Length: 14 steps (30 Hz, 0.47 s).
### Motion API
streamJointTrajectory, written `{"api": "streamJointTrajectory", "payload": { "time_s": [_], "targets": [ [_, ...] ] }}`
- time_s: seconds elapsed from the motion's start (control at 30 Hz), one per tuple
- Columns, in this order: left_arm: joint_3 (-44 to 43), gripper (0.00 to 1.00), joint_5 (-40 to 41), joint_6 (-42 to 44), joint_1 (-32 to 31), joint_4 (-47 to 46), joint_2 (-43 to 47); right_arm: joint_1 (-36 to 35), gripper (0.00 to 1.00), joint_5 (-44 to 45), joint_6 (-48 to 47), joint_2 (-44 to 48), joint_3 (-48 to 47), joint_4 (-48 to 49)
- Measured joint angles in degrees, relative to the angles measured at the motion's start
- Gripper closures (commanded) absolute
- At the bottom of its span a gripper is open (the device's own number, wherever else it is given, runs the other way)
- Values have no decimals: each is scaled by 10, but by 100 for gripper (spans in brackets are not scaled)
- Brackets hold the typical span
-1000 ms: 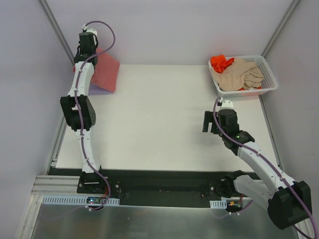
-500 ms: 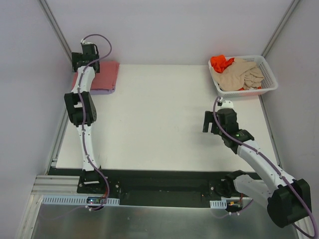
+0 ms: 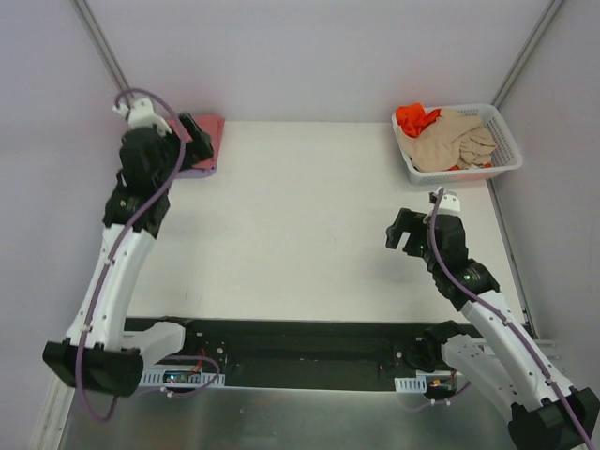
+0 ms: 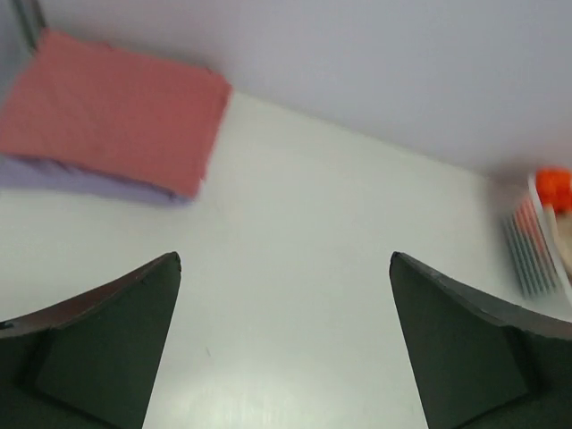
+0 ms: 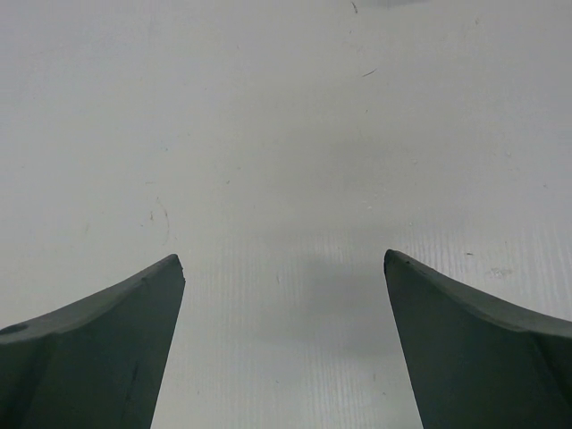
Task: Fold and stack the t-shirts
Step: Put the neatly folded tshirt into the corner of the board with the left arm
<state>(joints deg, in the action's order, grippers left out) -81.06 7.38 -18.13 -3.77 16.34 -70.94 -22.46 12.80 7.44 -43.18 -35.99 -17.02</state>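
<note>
Rose tee (image 4: 107,112) tops purple tee (image 4: 71,174). With left gripper (image 4: 284,259) and right gripper (image 5: 284,259) released, we should pinch the beige tee (image 3: 445,145) by one edge.

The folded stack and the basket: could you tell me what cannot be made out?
- Top view: the left arm hides part of the rose-red t-shirt and most of the lavender t-shirt.
- Left wrist view: both shirts run off the left edge; the basket is blurred and cut off.
- Top view: the beige t-shirt buries most of the orange t-shirt.
</note>
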Motion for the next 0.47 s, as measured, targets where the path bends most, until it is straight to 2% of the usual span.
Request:
{"api": "streamJointTrajectory", "payload": {
  "time_s": [0.13,0.27,0.37,0.47],
  "targets": [
    [251,1,-9,-64,-104,-41,161,0,4,2,2,39,24,1],
    [473,1,-15,-109,-153,-30,255,0,4,11,4,81,71,3],
    [556,1,-2,-120,-159,0,336,1,4,18,8,107,106,15],
    [564,1,25,-125,-159,-3,397,1,4,17,9,140,150,41]
  ]
}}
